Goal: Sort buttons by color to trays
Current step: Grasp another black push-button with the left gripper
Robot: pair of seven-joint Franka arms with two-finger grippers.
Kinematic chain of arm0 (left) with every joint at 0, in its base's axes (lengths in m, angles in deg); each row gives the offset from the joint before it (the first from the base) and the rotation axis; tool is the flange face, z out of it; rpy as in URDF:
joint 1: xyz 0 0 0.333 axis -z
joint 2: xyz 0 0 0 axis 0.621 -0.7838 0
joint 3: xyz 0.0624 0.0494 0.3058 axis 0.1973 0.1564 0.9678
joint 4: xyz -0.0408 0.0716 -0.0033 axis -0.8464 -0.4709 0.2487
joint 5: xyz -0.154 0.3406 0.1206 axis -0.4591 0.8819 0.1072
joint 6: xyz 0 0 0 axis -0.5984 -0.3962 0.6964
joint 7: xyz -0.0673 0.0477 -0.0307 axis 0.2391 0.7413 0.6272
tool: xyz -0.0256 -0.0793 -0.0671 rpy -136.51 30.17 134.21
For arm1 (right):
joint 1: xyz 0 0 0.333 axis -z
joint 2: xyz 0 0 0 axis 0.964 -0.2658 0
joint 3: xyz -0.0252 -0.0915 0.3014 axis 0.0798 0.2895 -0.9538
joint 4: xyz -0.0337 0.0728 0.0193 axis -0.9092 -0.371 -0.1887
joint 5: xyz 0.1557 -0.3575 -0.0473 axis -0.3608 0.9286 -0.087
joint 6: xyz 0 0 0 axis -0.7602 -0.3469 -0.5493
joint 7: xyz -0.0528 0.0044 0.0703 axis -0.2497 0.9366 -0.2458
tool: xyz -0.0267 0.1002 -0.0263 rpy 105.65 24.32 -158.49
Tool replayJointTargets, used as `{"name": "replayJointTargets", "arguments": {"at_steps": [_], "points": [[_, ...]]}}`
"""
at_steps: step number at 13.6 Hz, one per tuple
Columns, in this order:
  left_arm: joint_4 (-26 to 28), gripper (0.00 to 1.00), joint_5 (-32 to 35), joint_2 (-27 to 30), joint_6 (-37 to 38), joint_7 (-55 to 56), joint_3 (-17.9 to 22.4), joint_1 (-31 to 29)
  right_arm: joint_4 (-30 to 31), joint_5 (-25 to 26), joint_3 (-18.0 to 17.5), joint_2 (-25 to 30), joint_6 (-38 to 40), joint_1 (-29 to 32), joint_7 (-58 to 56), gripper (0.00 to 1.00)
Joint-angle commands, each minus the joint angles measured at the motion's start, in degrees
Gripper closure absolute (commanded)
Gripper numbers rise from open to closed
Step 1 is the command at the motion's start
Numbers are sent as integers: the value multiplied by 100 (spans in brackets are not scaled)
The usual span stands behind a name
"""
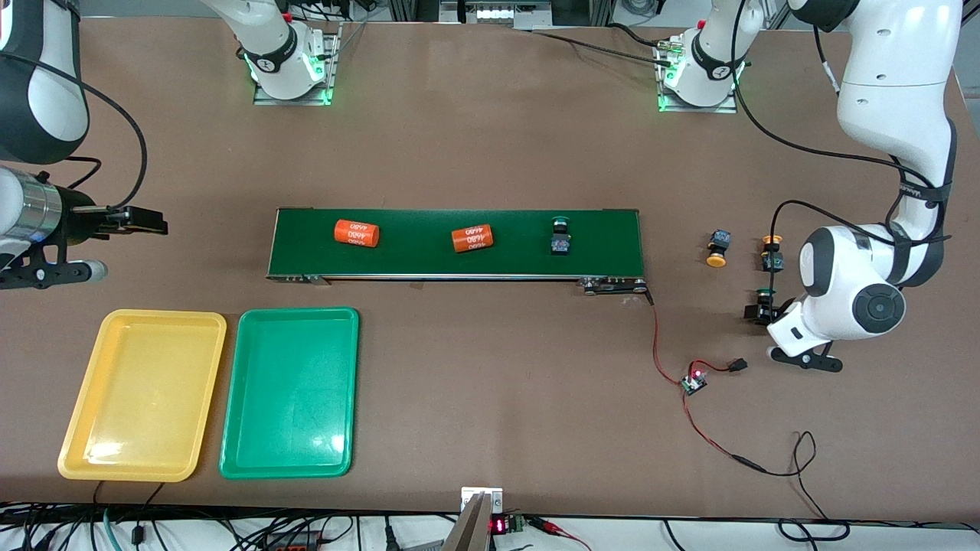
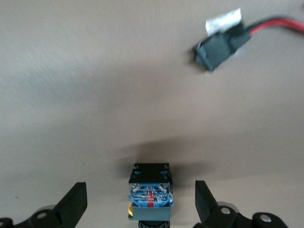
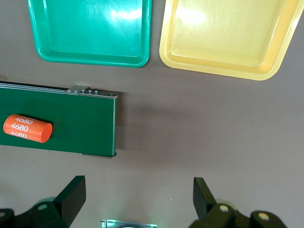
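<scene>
Four buttons show in the front view. A green-capped one (image 1: 561, 236) stands on the conveyor belt (image 1: 429, 260). Two yellow-capped ones (image 1: 717, 249) (image 1: 772, 254) rest on the table off the belt's end toward the left arm. The other green-capped button (image 1: 763, 292) (image 2: 150, 194) lies between the open fingers of my left gripper (image 1: 758, 312) (image 2: 141, 189), with a gap on each side. My right gripper (image 1: 142, 222) (image 3: 138, 185) hangs open and empty over bare table. The yellow tray (image 1: 142, 390) (image 3: 223, 38) and green tray (image 1: 291, 390) (image 3: 90, 28) lie side by side, nearer the front camera than the belt.
Two orange cylinders printed "4680" (image 1: 357, 233) (image 1: 472, 239) (image 3: 27, 128) lie on the belt. A small circuit board (image 1: 694, 380) with red wires and a black connector (image 1: 737, 365) (image 2: 218, 47) sits close to the left gripper, nearer the front camera.
</scene>
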State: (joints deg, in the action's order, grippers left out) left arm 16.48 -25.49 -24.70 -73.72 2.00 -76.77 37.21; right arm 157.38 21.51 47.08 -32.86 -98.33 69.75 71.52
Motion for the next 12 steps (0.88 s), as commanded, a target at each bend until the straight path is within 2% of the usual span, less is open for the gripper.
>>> {"name": "replayJointTargets", "arguments": {"at_steps": [1, 2, 4, 6, 7, 9, 10, 11, 12], "points": [[99, 10, -193, -18, 10, -46, 26, 22, 17, -37, -24, 9, 1, 27, -109, 0], [99, 23, -193, -18, 10, -46, 26, 22, 17, -37, -24, 18, -7, -25, -57, 0], [134, 56, -202, 8, 71, -73, 17, 39, 26, -37, -51, 44, -112, -104, -12, 0], [134, 78, -202, 43, 98, -55, 17, 66, 122, -63, -60, 184, -122, -140, -4, 0], [108, 81, -202, 95, 194, -38, -18, 75, 201, -89, -68, 307, -61, -262, 23, 0], [11, 81, -272, 393, 737, -38, -114, 101, 420, -159, -86, 491, -60, -403, 285, 0], [11, 81, -272, 638, 1027, -38, -306, 101, 743, -430, -86, 719, -138, -465, 643, 0], [-32, 81, -272, 858, 1282, -29, -552, 101, 1077, -528, -95, 938, -339, -561, 960, 0], [-155, 81, -281, 982, 1519, 6, -806, 101, 1664, -520, -190, 1341, -742, -658, 1137, 0]]}}
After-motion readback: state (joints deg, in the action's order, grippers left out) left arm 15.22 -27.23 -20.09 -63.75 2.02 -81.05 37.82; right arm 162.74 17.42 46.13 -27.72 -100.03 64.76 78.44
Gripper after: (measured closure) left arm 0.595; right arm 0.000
